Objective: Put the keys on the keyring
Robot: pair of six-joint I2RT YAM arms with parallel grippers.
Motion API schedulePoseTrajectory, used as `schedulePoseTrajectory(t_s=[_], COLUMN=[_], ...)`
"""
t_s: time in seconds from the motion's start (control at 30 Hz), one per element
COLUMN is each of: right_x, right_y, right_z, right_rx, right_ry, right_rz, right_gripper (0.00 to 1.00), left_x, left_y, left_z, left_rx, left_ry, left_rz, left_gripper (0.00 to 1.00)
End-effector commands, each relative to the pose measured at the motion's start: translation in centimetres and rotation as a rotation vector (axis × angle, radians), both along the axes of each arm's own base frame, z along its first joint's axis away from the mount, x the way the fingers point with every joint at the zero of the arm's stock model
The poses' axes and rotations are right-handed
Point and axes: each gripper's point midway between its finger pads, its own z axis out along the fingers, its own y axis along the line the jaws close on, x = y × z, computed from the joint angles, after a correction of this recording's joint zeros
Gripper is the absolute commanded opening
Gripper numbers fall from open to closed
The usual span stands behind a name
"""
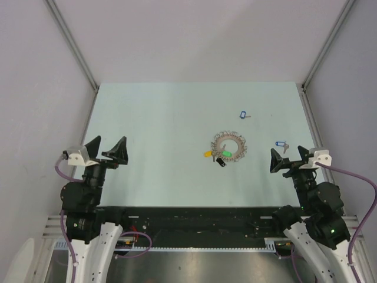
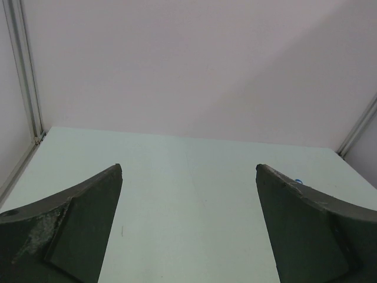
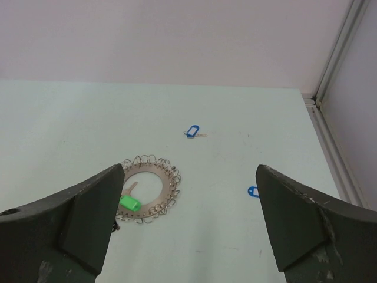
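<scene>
Risk: the keys (image 1: pixel 243 115) are tiny and lie flat on the table (image 1: pixel 153 118), so a pinch may slip or shove them, and a loose reach could knock the keyring (image 1: pixel 228 147), just right of centre. One sits toward the far edge, the second key (image 1: pixel 281 144) by the right edge. Left fingers (image 1: pixel 119 152) and right fingers (image 1: pixel 275 160) are spread wide, holding nothing.

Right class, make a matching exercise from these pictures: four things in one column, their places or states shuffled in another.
Column one
1. large round silver metal keyring
2. small green plastic tag
3. farther tiny silver key with blue tag
4. left end effector
Column two
A. open, holding nothing
B. loose, beyond the ring
C. lying flat, right of centre in the top view
D. at the ring's near edge
Pairs: 1-C, 2-D, 3-B, 4-A
</scene>
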Motion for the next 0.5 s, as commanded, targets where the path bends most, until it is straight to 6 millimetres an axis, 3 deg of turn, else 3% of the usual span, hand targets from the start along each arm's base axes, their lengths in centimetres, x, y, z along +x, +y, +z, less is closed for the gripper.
schedulePoseTrajectory(t_s=[0.0, 0.1, 0.47], right_x=[0.0, 0.6, 4.5], right_y=[-1.0, -0.9, 4.3], right_z=[1.2, 0.7, -3.2], right_rx=[0.024, 0.028, 0.061], right_ry=[-0.016, 0.016, 0.329], right_rz=[-0.053, -0.069, 0.056], right_gripper=[1.00, 1.00, 1.00], left_x=[-0.5, -0.6, -1.0], left_y=[0.2, 0.7, 0.6], left_z=[0.2, 0.0, -0.3], left_rx=[-0.007, -0.015, -0.018], left_ry=[-0.010, -0.008, -0.005], left_rz=[0.007, 0.035, 0.026], left_gripper=[1.00, 1.00, 1.00])
